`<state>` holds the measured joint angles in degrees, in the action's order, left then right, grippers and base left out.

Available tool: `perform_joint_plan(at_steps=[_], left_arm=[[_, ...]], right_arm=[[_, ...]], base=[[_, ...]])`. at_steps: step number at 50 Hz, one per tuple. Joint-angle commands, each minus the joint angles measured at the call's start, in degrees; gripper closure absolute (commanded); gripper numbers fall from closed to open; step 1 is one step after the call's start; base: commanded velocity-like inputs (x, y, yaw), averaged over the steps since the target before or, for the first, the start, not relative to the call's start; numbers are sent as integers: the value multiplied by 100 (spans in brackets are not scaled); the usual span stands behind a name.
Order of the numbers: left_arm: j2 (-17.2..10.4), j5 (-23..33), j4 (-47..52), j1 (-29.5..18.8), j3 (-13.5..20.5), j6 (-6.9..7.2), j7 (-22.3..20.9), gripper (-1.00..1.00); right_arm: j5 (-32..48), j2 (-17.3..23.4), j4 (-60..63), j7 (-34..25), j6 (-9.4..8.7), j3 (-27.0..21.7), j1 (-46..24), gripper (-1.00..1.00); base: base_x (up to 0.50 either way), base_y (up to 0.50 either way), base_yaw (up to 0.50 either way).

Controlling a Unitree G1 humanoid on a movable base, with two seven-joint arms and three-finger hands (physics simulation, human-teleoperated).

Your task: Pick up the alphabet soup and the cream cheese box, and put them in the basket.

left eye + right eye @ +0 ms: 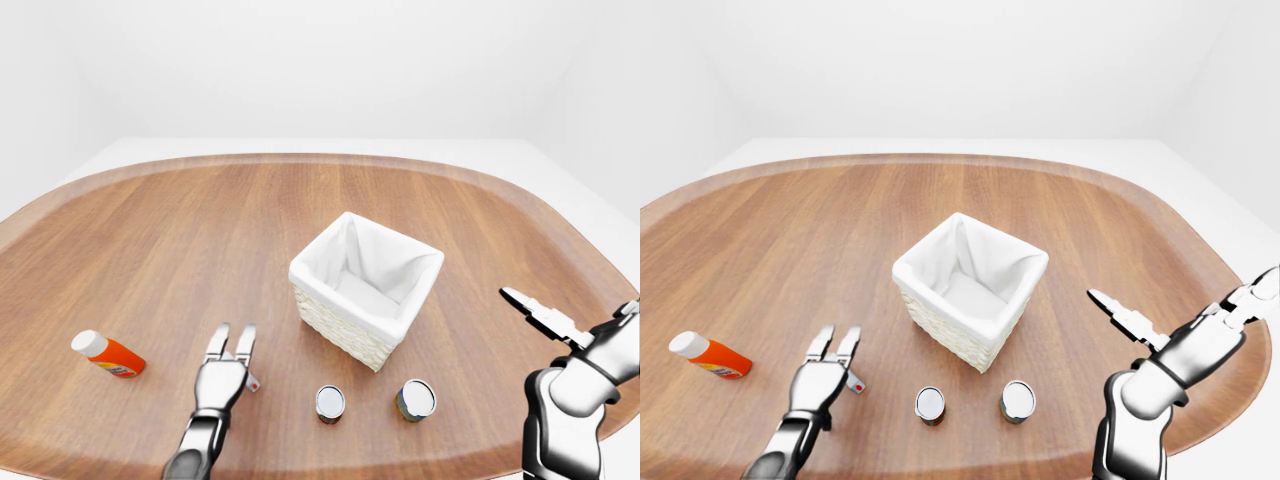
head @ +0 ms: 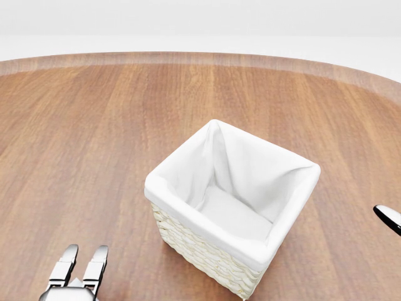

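The left hand (image 1: pixel 226 368) hovers low over the desk (image 1: pixel 180 240) near its lower edge, fingers spread wide and holding nothing; a small red-and-white object (image 1: pixel 253 383) lies just beside its fingertips, too small to identify. The right hand (image 1: pixel 1137 325) is raised near the desk's right edge, fingers extended, also empty. Two upright cans (image 1: pixel 330 402) (image 1: pixel 416 399) stand between the hands near the lower edge; either could be the alphabet soup, since only the lids show. No cream cheese box is clearly visible. The white-lined wicker basket (image 1: pixel 400 325) sits mid-desk, just above the cans, empty. An orange bottle (image 1: pixel 108 353) lies toward the left edge. The nearer can probably suits the left hand: come down from above, fingers straddling its sides, then close squarely.
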<state>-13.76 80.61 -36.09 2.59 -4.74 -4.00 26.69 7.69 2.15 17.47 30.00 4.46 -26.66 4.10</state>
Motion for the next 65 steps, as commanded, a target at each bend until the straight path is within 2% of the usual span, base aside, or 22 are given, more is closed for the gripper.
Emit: perform_joint_plan(at_steps=[1, 7, 9, 16, 19, 24, 38, 42, 45, 48, 57, 58, 59, 60, 61, 62, 65], left_arm=[[-22, -126, -740, -409, -80, 8, 190, -100], [-24, -188, -989, -552, -134, 18, 235, -100], [-36, -221, -1087, -615, -135, 8, 246, -100], [-20, -275, -1437, -856, -201, 21, 311, -100], [-16, -301, -1597, -950, -217, -5, 331, -100], [-8, -381, -2272, -1270, -276, -89, 331, -100], [55, -556, -3612, -1916, -484, -100, 331, -100], [82, -576, -3770, -1982, -537, -100, 331, -100], [87, -585, -3811, -2015, -551, -100, 331, -100], [66, -635, -3879, -2069, -538, -100, 331, -100], [82, -648, -4014, -2116, -558, -100, 331, -100], [78, -651, -4014, -2117, -556, -100, 331, -74], [76, -649, -4046, -2121, -558, -100, 331, 15], [77, -647, -4049, -2118, -560, -100, 331, 65], [77, -647, -4050, -2116, -559, -100, 331, 92], [77, -645, -4056, -2111, -562, -100, 331, 100], [71, -646, -4054, -2102, -561, -100, 331, 100]], right_arm=[[10, -7, 27, 0, -21, 3, 5, -100], [8, 2, -11, 0, 8, -3, -3, -100], [9, 3, 32, 0, -36, -5, -3, -100], [14, 20, -98, 0, 54, 1, -24, -100], [5, 17, -46, 0, 21, 1, -13, -100], [3, 16, -23, 0, 1, 2, -14, -100], [8, 12, -24, 0, 12, 3, -11, -100], [9, 5, 28, 0, -28, 5, -2, -100], [11, 9, -43, 0, 28, 0, -16, -100], [18, 1, 26, 0, -21, 5, 2, -100], [25, -2, 9, 0, -3, 5, 1, -100], [24, 1, -14, 0, 8, 3, -5, -100], [22, 8, -50, 0, 32, 3, -15, -100], [21, 11, -59, 0, 39, 4, -15, -100], [24, 14, -77, 0, 51, 7, -19, -100], [25, 20, -115, 0, 54, 7, -25, -100], [26, 16, -55, 0, 32, 9, -15, -100]], base=[[0, 0, 0], [0, 0, 0], [0, 0, 0], [0, 0, 0], [0, 0, 0], [0, 0, 0], [0, 0, 0], [0, 0, 0], [0, 0, 0], [0, 0, 0], [0, 0, 0], [0, 0, 0], [0, 0, 0], [0, 0, 0], [0, 0, 0], [0, 0, 0], [0, 0, 0]])
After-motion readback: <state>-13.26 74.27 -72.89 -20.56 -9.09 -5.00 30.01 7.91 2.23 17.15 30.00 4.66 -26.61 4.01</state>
